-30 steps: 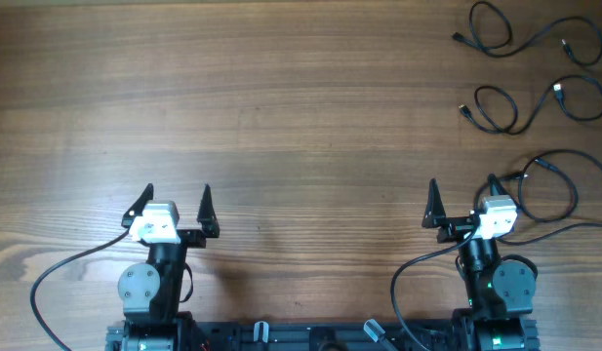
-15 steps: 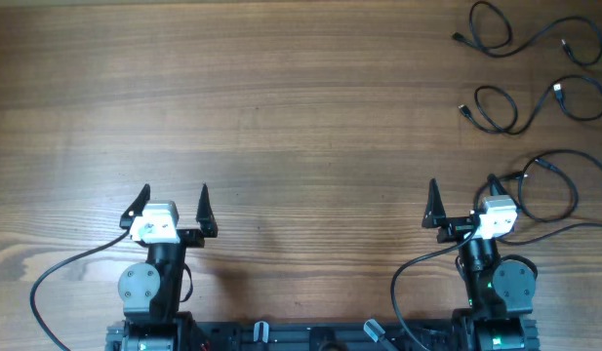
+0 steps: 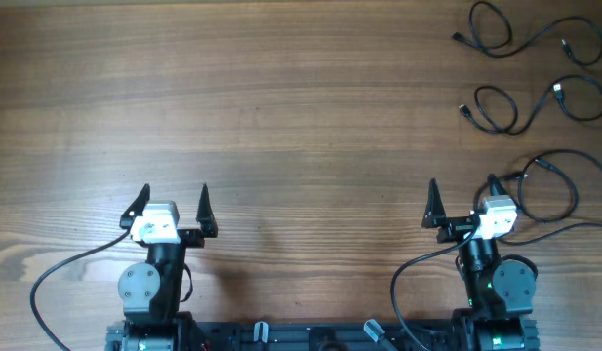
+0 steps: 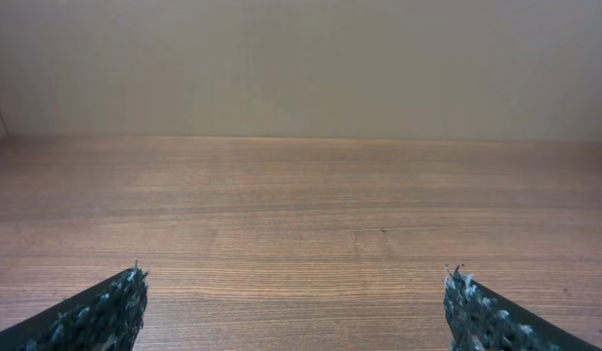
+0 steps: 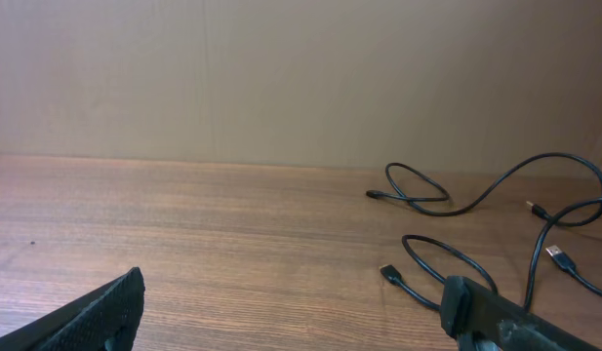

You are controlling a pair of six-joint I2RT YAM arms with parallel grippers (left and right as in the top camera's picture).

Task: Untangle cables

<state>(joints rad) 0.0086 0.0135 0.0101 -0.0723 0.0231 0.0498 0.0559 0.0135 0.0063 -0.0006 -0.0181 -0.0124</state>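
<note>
Three thin black cables lie apart on the wooden table at the far right. The farthest cable (image 3: pixel 520 34) and the middle cable (image 3: pixel 520 105) each curl in loose loops; the nearest cable (image 3: pixel 564 185) loops beside my right gripper. In the right wrist view the farthest cable (image 5: pixel 476 200) and the middle cable (image 5: pixel 447 255) show ahead to the right. My right gripper (image 3: pixel 462 187) is open and empty, its right finger close to the nearest cable. My left gripper (image 3: pixel 175 193) is open and empty over bare wood at the near left; its fingers (image 4: pixel 293 292) frame only table.
The arm bases and their thicker black wires (image 3: pixel 57 273) sit at the table's near edge. A plain beige wall (image 4: pixel 301 58) stands behind the table's far edge.
</note>
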